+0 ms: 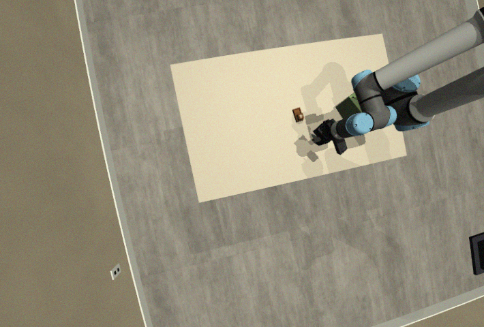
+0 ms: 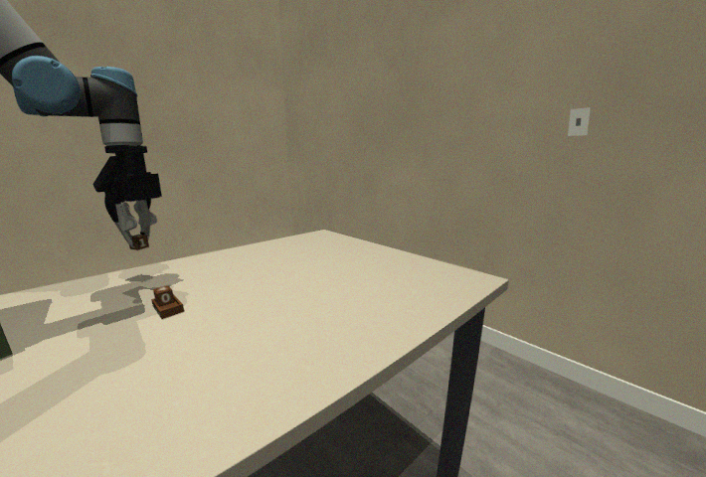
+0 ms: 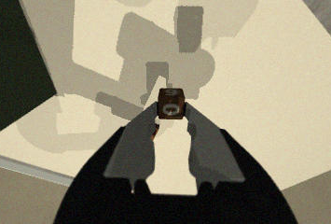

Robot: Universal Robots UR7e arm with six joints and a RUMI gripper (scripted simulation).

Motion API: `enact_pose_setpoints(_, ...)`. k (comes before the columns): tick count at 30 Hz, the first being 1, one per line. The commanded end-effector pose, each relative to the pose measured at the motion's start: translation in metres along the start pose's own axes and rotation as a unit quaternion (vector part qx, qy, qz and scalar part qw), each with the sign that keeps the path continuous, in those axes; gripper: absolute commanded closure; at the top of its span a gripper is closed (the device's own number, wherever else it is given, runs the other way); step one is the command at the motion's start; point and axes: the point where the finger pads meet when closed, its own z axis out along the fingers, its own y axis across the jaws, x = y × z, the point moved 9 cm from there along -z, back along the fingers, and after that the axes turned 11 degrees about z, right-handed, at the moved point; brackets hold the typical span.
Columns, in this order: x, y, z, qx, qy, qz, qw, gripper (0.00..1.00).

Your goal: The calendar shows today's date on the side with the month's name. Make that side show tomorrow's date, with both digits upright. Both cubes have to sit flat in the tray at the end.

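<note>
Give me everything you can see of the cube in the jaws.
The held cube is small and dark brown, wood-like, with pale digits. The wrist view shows a 0 on one face and part of another digit on the next; the exterior view shows what looks like a 1. It is pinched between the fingertips of the closed gripper, in the air above the table, clear of the tray.

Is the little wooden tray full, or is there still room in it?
Half full: in the small brown wooden tray, one brown cube marked 0 sits at one end; the other end is bare.
</note>
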Motion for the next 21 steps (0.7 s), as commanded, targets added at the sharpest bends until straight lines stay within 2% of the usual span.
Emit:
enact_pose_setpoints(1, -0.0001, 0.0026, -0.0003, 0.001, -0.004, 0.077, 0.997, 0.90)
enact_pose_setpoints(3, -0.0001, 0.0026, -0.0003, 0.001, -0.004, 0.077, 0.997, 0.90)
enact_pose_setpoints(8, -0.0018, 0.0051, -0.0004, 0.001, -0.004, 0.168, 0.986, 0.90)
enact_pose_setpoints(16, -0.0053, 0.0087, -0.0005, 0.000, -0.004, 0.302, 0.953, 0.90)
enact_pose_setpoints(18, -0.0067, 0.0099, -0.0005, 0.000, -0.004, 0.345, 0.938, 0.90)
enact_pose_setpoints(20, -0.0067, 0.0099, -0.0005, 0.000, -0.004, 0.345, 0.938, 0.90)
enact_pose_setpoints(21, -0.0074, 0.0104, -0.0005, 0.000, -0.004, 0.367, 0.930, 0.90)
